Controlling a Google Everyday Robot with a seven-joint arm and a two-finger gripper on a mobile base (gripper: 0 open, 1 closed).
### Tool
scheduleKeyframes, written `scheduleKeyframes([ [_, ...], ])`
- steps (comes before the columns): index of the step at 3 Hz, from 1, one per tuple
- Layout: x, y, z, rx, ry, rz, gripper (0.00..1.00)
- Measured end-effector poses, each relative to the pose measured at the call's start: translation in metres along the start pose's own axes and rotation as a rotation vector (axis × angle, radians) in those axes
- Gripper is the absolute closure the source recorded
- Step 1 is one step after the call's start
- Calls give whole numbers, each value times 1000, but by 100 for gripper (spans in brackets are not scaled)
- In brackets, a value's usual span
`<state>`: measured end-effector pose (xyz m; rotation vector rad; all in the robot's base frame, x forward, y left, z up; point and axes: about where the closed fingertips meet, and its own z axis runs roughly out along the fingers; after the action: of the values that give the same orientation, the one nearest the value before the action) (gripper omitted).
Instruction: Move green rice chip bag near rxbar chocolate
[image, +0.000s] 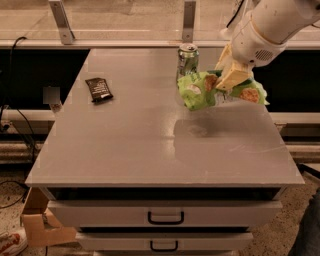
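The green rice chip bag (200, 91) hangs crumpled in the air above the right part of the grey tabletop (150, 150). My gripper (226, 82), on the white arm coming in from the upper right, is shut on the bag's middle and holds it clear of the surface. The rxbar chocolate (99, 89) is a small dark wrapper lying flat on the left part of the table, far to the left of the bag.
A green soda can (187, 59) stands upright just behind and left of the lifted bag. The table's right edge lies under the arm. Drawers (165, 217) sit below the front edge. A rail with posts runs along the back.
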<state>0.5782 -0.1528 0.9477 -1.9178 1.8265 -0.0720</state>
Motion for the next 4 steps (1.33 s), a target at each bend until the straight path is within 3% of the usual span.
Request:
scheduleKeyframes([
  [1,-17,6,7,-1,-41,32,100],
  [4,-102,-29,63,-46,-303,-64,100],
])
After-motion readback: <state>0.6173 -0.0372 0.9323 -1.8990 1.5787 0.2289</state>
